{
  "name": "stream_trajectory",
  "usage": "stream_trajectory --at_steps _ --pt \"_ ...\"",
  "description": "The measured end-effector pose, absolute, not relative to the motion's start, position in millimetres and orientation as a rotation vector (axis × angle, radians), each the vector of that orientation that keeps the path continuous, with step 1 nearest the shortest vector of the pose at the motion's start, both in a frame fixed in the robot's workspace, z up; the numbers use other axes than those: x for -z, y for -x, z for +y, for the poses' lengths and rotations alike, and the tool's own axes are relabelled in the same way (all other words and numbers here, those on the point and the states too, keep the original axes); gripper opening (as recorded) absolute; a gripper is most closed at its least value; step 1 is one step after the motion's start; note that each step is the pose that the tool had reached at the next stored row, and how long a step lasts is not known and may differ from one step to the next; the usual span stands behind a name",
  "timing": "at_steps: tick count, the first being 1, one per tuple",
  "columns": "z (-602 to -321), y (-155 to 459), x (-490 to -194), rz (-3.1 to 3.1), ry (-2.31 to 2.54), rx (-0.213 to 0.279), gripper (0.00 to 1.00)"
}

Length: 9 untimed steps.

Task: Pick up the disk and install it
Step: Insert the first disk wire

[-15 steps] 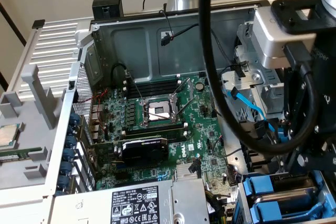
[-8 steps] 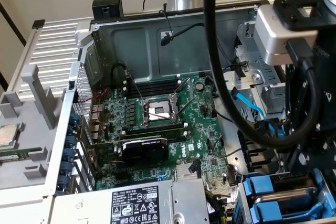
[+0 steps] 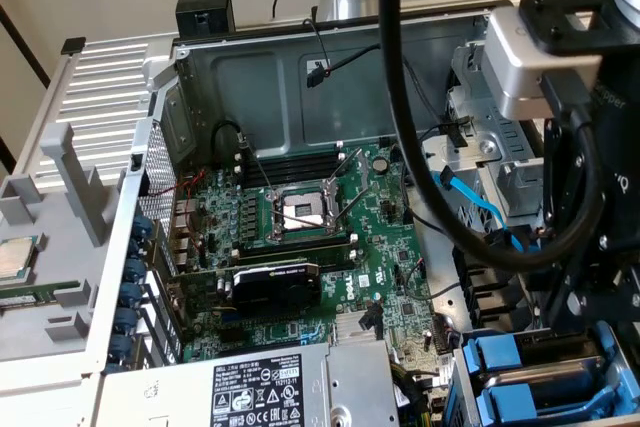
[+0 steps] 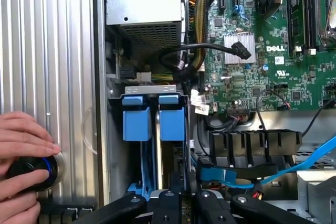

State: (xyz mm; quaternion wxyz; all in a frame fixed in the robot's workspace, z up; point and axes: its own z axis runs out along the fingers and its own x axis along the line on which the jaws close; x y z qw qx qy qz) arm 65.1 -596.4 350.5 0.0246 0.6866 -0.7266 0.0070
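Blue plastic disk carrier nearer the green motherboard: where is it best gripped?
Take the blue plastic carrier by its protruding front end, the hand coming straight in from the open side of the grey metal case: the metal cage and the second blue carrier likely block its flat sides.

My spot looks like a computer workshop: open PC case [image 3: 300, 87], bare motherboard [image 3: 385, 247], drive bays [image 3: 520, 362], loose cables [image 3: 478, 199].
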Motion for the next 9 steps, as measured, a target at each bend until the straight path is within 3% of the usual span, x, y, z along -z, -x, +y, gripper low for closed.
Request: stream_trajectory --at_steps 9 --pt "-597.3 -65.1 -347.8 -2.277 -2.102 0.003 0.17"
